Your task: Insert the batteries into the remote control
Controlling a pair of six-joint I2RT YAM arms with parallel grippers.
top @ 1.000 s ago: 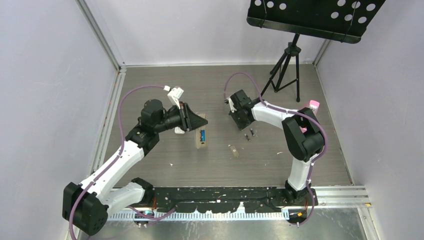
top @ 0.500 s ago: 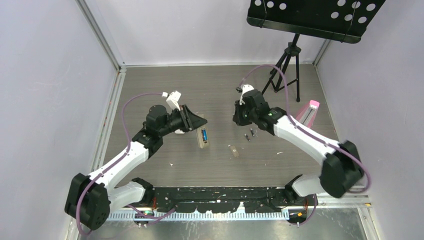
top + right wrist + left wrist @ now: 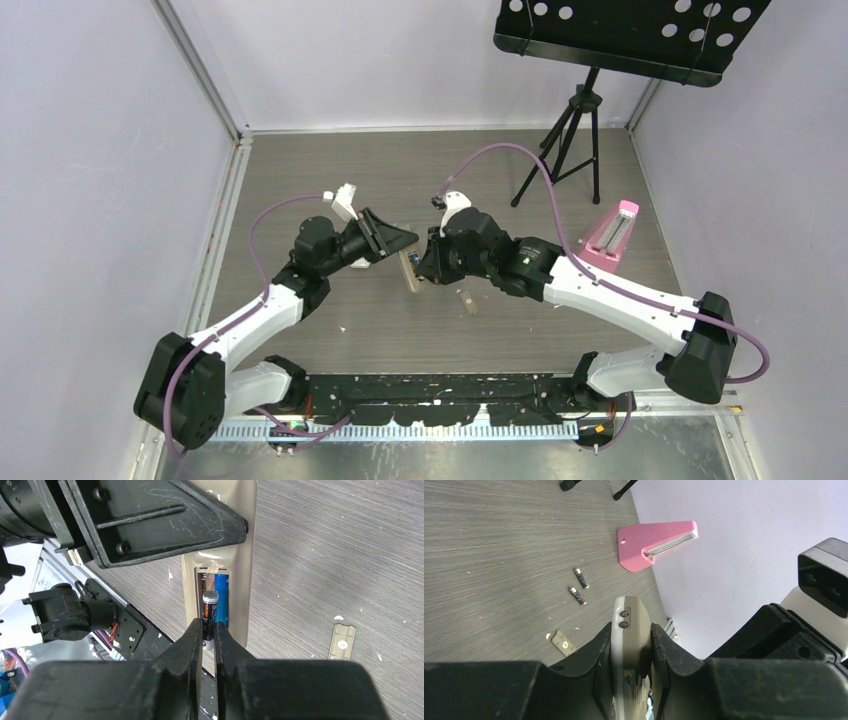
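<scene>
My left gripper (image 3: 631, 630) is shut on the remote control (image 3: 630, 617), clamping its tan body by the sides; from above the gripper (image 3: 398, 246) holds the remote (image 3: 410, 275) at table centre. The remote's open recess (image 3: 215, 587) faces my right wrist camera, with a blue battery (image 3: 223, 597) lying inside. My right gripper (image 3: 208, 629) is shut on a dark battery (image 3: 210, 611) with orange print, its metal end pointing into the recess beside the blue one. Two more batteries (image 3: 579, 586) lie loose on the table, hidden by my right arm in the top view.
A small tan battery cover (image 3: 467, 302) lies on the table just right of the remote. A pink wedge-shaped object (image 3: 612, 232) leans at the right wall. A black tripod stand (image 3: 570, 150) rises at the back right.
My right arm has swung left from the loose batteries to the remote, carrying a battery. My left gripper has shifted the remote slightly right and forward.
</scene>
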